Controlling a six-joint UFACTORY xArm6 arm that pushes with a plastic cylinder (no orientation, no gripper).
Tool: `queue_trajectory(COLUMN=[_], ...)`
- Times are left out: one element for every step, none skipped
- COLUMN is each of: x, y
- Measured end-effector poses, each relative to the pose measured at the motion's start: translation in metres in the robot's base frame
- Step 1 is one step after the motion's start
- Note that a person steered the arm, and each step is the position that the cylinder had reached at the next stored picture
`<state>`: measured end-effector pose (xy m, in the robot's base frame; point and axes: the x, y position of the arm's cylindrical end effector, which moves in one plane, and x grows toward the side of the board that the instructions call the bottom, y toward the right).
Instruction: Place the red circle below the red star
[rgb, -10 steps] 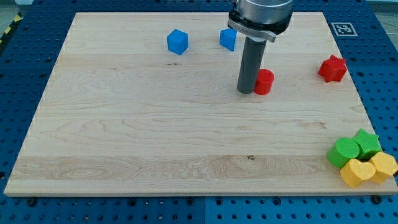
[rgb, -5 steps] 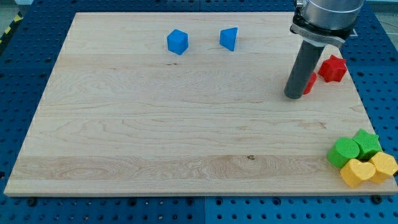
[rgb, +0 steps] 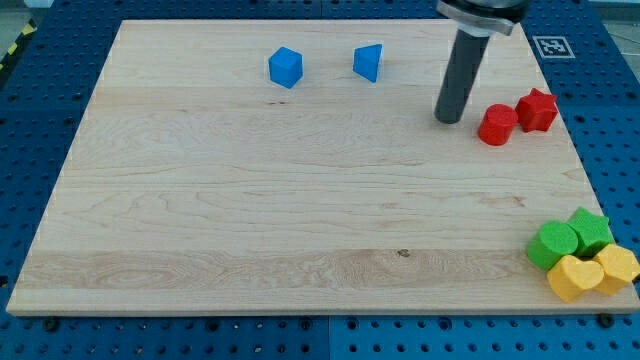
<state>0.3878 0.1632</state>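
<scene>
The red circle (rgb: 496, 125) sits at the view's right, touching or nearly touching the red star (rgb: 537, 110), which lies just to its upper right. My tip (rgb: 449, 120) rests on the board a short way left of the red circle, with a small gap between them. The dark rod rises from it toward the view's top.
Two blue blocks, a cube (rgb: 285, 67) and a wedge-like one (rgb: 368, 62), lie near the view's top. At the bottom right corner cluster a green cylinder (rgb: 552, 245), a green star (rgb: 591, 230), a yellow heart (rgb: 575, 278) and a yellow block (rgb: 617, 267).
The red circle was pushed right from mid-board to beside the red star. My tip went right with it, then drew back left, leaving a gap.
</scene>
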Motion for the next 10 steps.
queue_trajectory(x=[0.006,0.021,0.032,0.035,0.047,0.060,0.062,0.061,0.061,0.060], y=[0.020,0.029,0.037,0.040,0.041,0.044,0.057,0.070,0.070,0.062])
